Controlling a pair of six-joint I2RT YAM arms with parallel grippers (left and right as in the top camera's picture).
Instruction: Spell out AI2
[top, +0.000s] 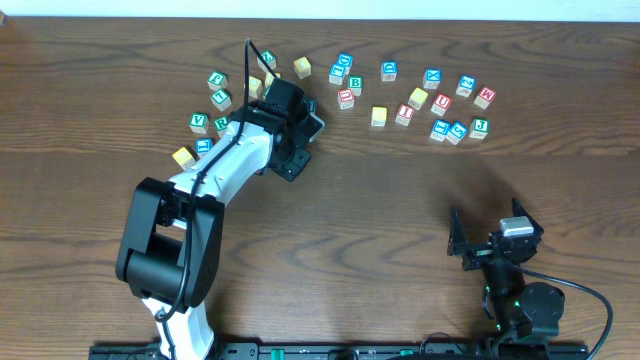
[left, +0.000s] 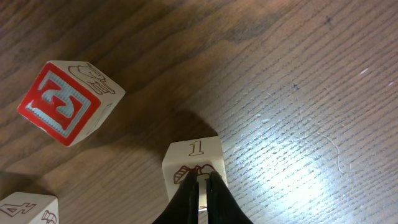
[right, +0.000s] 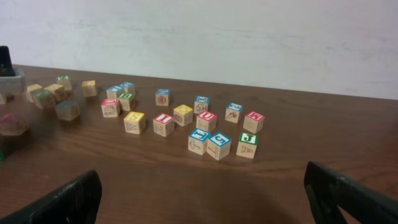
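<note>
My left gripper (top: 304, 128) is stretched out to the left group of wooden letter blocks. In the left wrist view its fingers (left: 200, 186) are shut to a thin slit, tips over the top face of a cream block marked "1" (left: 194, 152), not around it. A red E block (left: 65, 102) lies apart to the upper left, and a block marked "4" (left: 25, 210) sits at the bottom left corner. A red I block (top: 404, 113) stands in the right group; it also shows in the right wrist view (right: 163, 123). My right gripper (top: 497, 243) is open and empty near the front right (right: 205, 199).
Several letter blocks lie in a loose band across the far half of the table, from a green-lettered cluster (top: 218, 98) at the left to a red block (top: 486, 97) at the right. A yellow block (top: 379, 116) sits mid-band. A white wall (right: 249, 37) backs the table.
</note>
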